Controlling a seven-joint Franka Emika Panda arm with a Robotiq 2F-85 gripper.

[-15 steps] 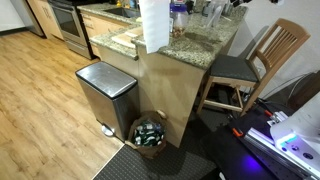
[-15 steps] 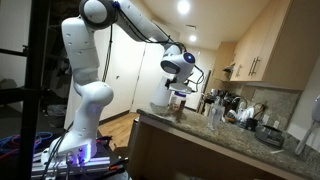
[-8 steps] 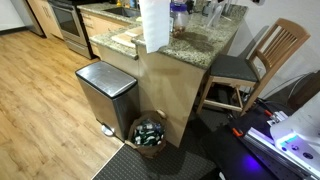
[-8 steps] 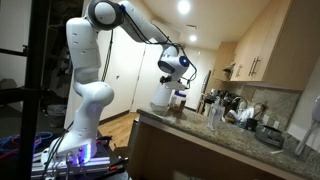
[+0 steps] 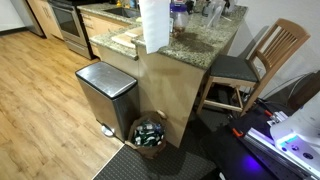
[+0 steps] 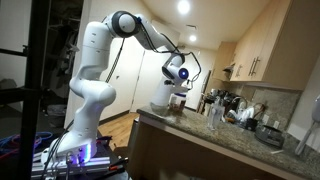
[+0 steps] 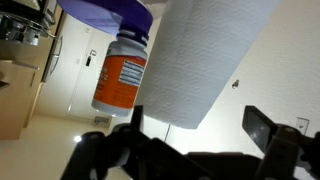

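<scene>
Just short of the paper towel roll (image 7: 210, 50), my end effector (image 7: 195, 120) hangs with its jaws spread as wide as they go and nothing in them. Both fingers (image 7: 268, 135) show dark and blurred at the lower edge of the wrist view, with bare gap from one to the other, and the roll fills the frame beyond that gap, apart from both. In an exterior view the end effector (image 6: 178, 90) sits at the end of my outstretched arm (image 6: 140, 28), beside the roll and near it.

As I judge it, the work is at its approach. The lining-up on the roll is still under way; no contact is made, no grip is taken, and nothing is lifted. The roll (image 5: 153, 22) stands upright at the end of the granite surface (image 5: 200, 45).

Just beside the roll stands a white supplement bottle (image 7: 120, 75) with an orange label, and something purple, too cropped to name, crosses the top edge above it. The same bottle (image 5: 178, 16) is close against the roll in an exterior view. Below the roll, on the floor against the side of the surface, are a steel pedal trash can (image 5: 105, 95) and a round basket (image 5: 150, 133) full of bottles. Past the bottle from the roll, a wooden chair (image 5: 270, 55) is drawn up to the surface.
</scene>
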